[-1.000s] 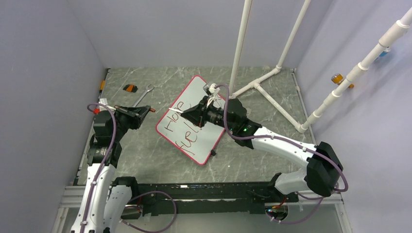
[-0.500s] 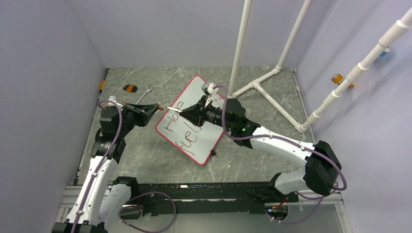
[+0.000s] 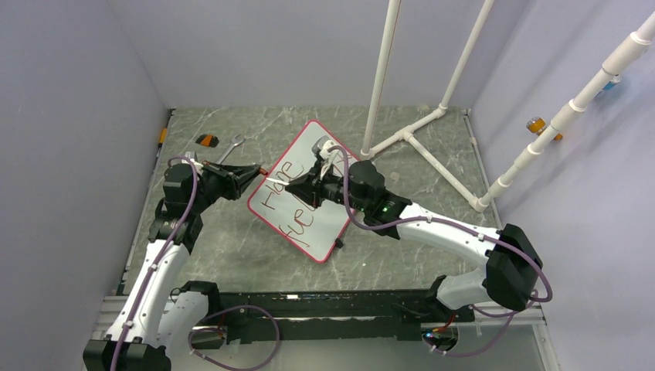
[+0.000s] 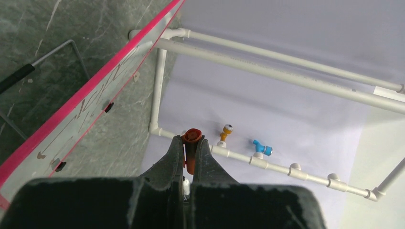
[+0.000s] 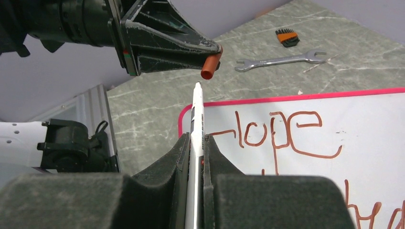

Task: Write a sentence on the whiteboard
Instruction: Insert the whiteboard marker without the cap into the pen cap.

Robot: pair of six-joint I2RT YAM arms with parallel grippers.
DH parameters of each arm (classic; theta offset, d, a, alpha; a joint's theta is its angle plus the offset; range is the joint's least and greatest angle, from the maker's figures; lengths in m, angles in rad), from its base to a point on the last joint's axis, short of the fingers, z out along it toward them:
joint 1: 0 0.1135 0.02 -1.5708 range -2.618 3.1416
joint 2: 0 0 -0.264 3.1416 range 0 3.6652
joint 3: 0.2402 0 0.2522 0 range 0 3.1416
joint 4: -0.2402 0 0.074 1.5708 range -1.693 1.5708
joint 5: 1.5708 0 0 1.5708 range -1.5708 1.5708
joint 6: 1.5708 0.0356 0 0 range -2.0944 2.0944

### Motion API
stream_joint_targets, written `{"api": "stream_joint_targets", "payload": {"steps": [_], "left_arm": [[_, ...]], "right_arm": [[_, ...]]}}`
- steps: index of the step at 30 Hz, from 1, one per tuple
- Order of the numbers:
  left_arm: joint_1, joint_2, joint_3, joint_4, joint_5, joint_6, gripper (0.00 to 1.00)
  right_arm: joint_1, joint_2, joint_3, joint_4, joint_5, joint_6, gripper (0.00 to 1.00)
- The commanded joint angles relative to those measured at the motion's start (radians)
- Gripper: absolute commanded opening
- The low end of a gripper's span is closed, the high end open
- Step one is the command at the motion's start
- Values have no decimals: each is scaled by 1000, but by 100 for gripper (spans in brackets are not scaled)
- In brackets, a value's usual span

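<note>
Red-brown cap (image 5: 209,64), pinched in the left pincer (image 3: 249,171), now sits just off the tip of the marker (image 5: 197,102), which the right pincer (image 5: 196,140) clamps and has lifted off the whiteboard (image 3: 340,212) propped mid-tabletop (image 3: 232,247); sentence (image 5: 286,131) looks unfinished, yet capping seems next.

Red-pink-framed whiteboard (image 3: 326,229) propped at a slant, turned diagonally, sentence (image 5: 279,136) in red-brown marker, two lines, starting "Hope"
</note>
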Motion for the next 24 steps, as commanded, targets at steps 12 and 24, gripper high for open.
{"api": "stream_joint_targets", "payload": {"steps": [12,24], "left_arm": [[-8,-9,61,-14,13,-57,0],[-8,-8,60,-11,14,-64,0]], "right_arm": [[59,-31,61,-26,122,-108,0],[64,-52,45,2,168,-107,0]]}}
